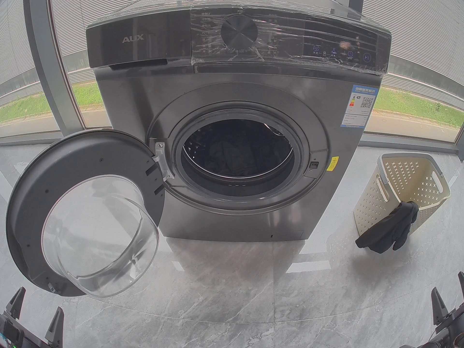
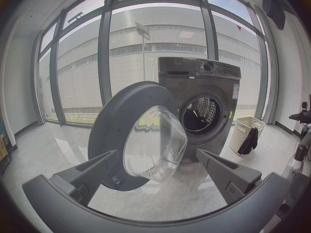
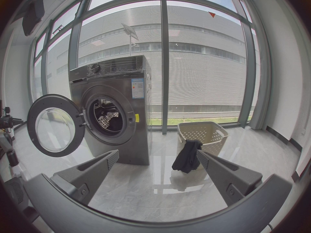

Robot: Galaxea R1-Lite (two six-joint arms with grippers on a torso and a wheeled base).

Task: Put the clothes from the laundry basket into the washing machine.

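The grey washing machine (image 1: 232, 136) stands ahead with its round door (image 1: 82, 213) swung open to the left; dark clothes lie inside the drum (image 1: 237, 153). A cream laundry basket (image 1: 403, 189) sits on the floor to the machine's right. A black garment (image 1: 389, 228) hangs over the basket's front rim. My left gripper (image 1: 34, 310) is low at the near left, open and empty. My right gripper (image 1: 449, 293) is low at the near right, also open and empty. In the right wrist view the garment (image 3: 187, 156) drapes from the basket (image 3: 204, 135).
Glossy grey marble floor (image 1: 251, 291) spreads between me and the machine. The open door juts into the left side. Tall windows with grey frames (image 1: 43, 59) stand behind the machine.
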